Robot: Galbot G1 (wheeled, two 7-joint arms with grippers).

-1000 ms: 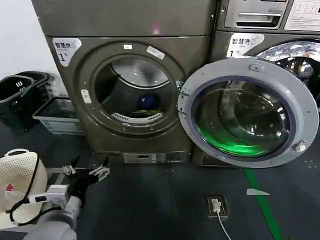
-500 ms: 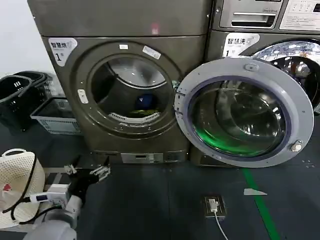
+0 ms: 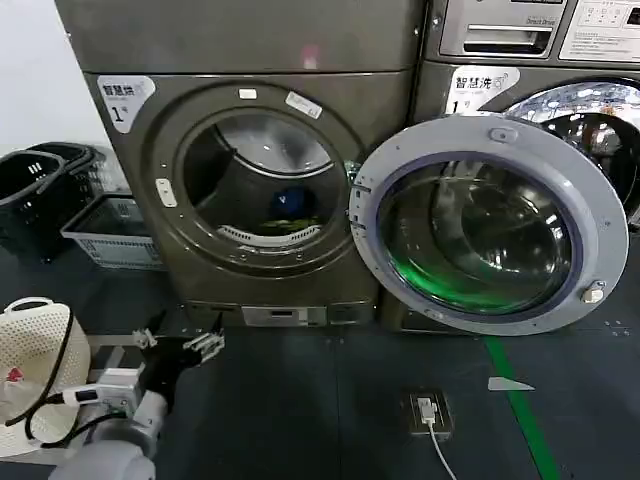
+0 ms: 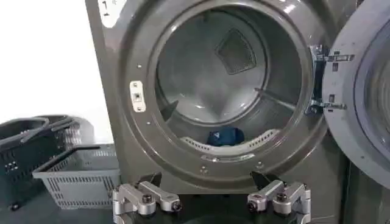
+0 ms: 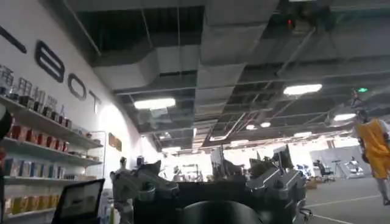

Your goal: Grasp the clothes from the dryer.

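Lying yellow-green clothes (image 3: 290, 226), inside dryer (image 3: 250, 160)

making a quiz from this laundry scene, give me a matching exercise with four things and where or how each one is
Things:
1. clothes
2. dryer door
3. left gripper
4. grey basket

States:
A. swung open, to the right of the port
B. open, low in front of the dryer
C. on the floor to the left of the dryer
D. inside the drum, at its bottom

Pairs: 1-D, 2-A, 3-B, 4-C
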